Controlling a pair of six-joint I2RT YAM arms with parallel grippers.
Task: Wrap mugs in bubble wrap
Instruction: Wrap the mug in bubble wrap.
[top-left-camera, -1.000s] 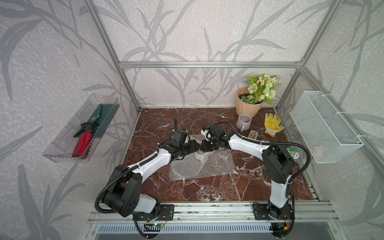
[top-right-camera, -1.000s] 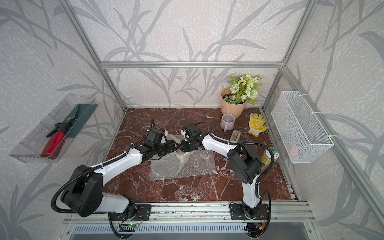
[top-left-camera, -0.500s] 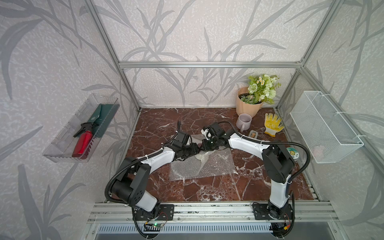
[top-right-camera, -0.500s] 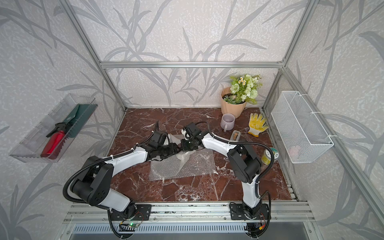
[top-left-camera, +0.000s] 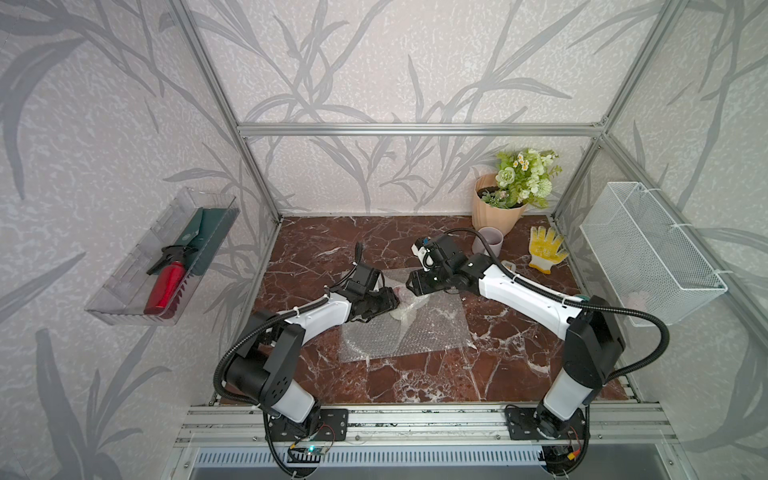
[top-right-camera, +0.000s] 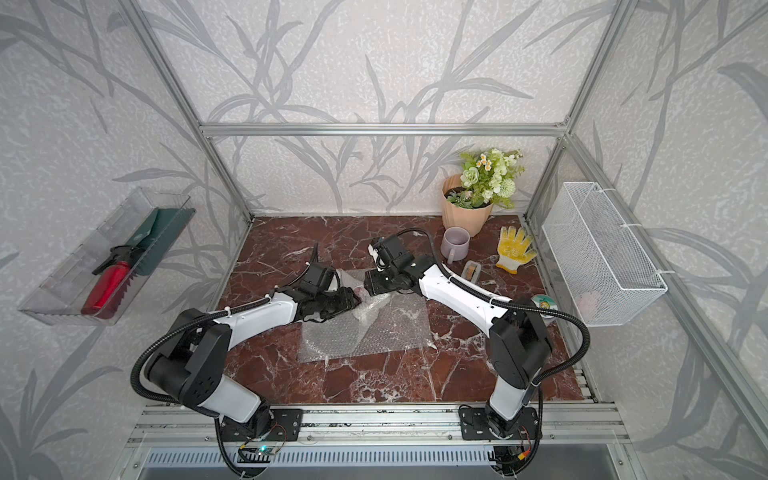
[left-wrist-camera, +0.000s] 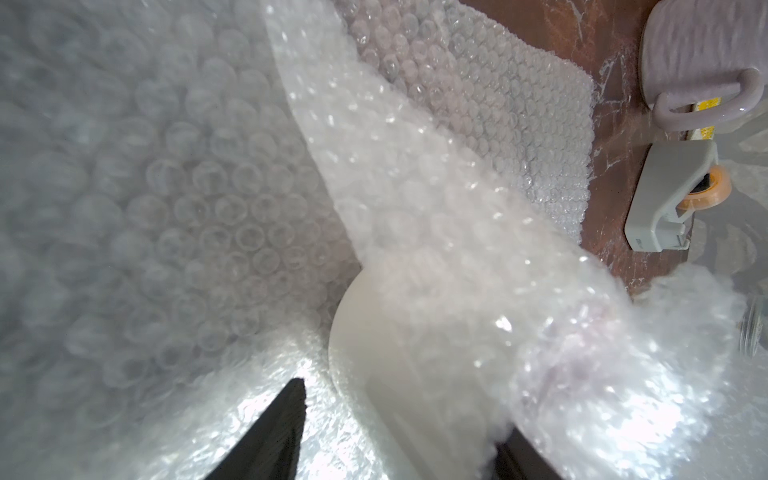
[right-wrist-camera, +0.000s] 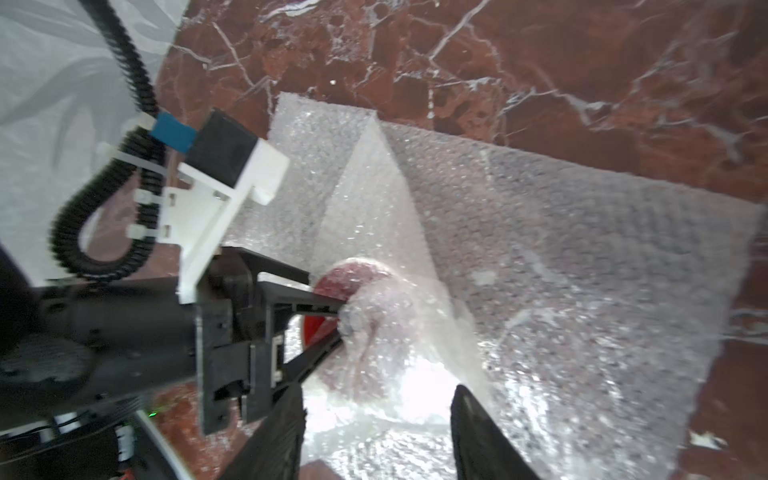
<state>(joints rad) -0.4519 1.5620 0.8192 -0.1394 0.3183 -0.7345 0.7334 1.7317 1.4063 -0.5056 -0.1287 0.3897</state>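
My left gripper (right-wrist-camera: 343, 322) is part open over the white mug (left-wrist-camera: 390, 374), which lies partly covered on the bubble wrap (top-left-camera: 415, 332) in the middle of the marble table (top-left-camera: 415, 386). My right gripper (right-wrist-camera: 376, 395) stands open just beside it, holding nothing. The lilac mug (top-right-camera: 455, 243) stands by the flowerpot (top-right-camera: 465, 220).

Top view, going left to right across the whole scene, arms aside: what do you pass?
In order: clear wall tray → bubble wrap → lilac mug → yellow glove → white wire basket. The flowerpot and tape dispenser overlap the mug sideways, so omitted.
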